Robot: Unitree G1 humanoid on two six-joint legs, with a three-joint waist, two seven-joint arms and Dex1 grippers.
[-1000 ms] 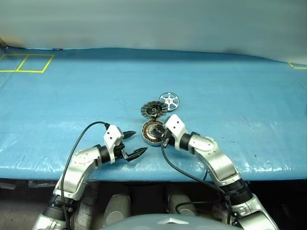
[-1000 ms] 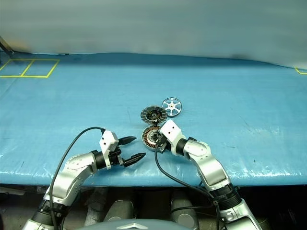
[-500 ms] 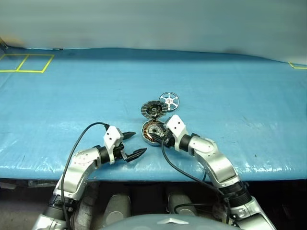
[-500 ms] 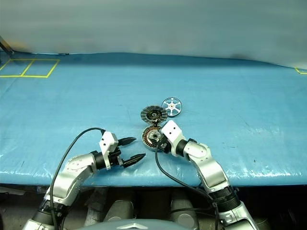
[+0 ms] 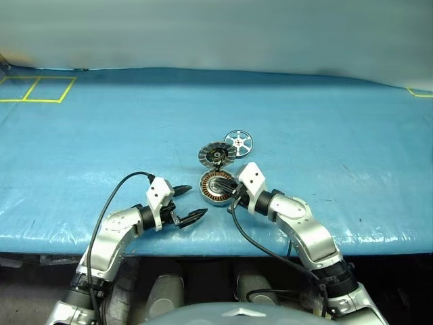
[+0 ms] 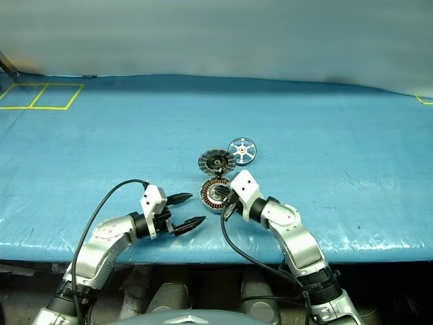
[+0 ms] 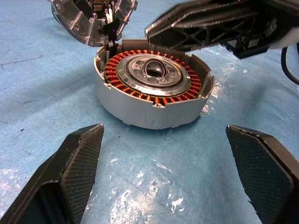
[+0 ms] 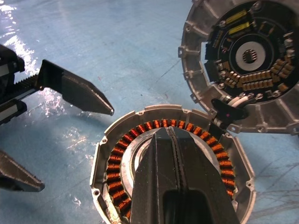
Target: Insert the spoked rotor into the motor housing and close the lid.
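Housing point(image 5: 215, 187) open, lid point(image 5: 216, 154) tilted back, spoked rotor point(image 5: 238, 142) beside

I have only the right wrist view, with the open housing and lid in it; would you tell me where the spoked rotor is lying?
Observer: The spoked rotor lies flat on the blue table, just beyond the lid and to its right, on the far side from the motor housing.
Operator: Thank you. How does my right gripper sit relative to the housing, seen from the side?
Observer: In the left wrist view the right gripper reaches over the housing's far side near the hinge, shut with nothing in it. I cannot tell whether it touches the rim.
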